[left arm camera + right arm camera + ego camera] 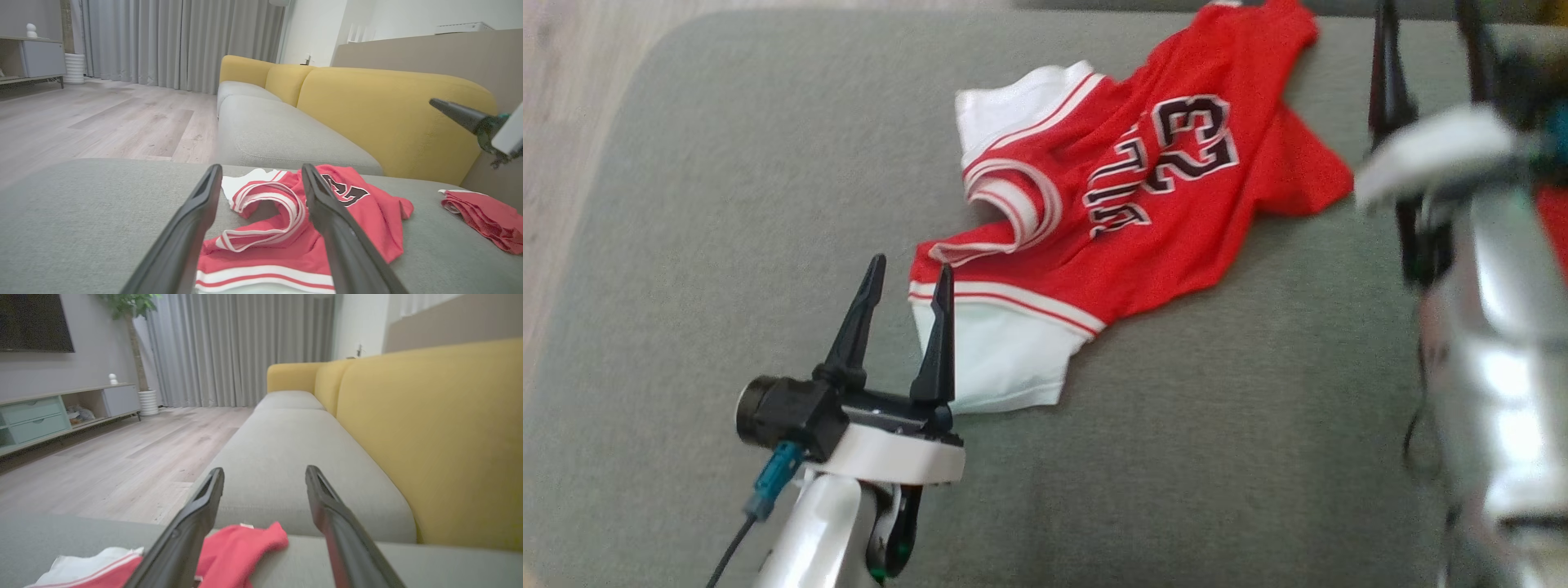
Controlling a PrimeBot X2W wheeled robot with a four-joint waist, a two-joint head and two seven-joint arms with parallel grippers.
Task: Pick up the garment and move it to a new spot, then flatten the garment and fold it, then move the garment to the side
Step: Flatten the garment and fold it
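While my left tool (912, 263) stands wide, tips at the near white edge of the crumpled red number-23 jersey (1217, 237), my right tool (264, 469), equally wide and empty, hangs near its far corner.

In the right wrist view, a soft grey sofa seat (286, 457) runs toward twelve o'clock, with fat yellow back cushions (429, 428) at three o'clock. Pale wooden floor planks (122, 477) lie at eight o'clock. Long grey curtains (229, 347) hang at twelve. A low cabinet with pale green drawers (36, 416) stands at nine, under a dark flat screen (32, 322).
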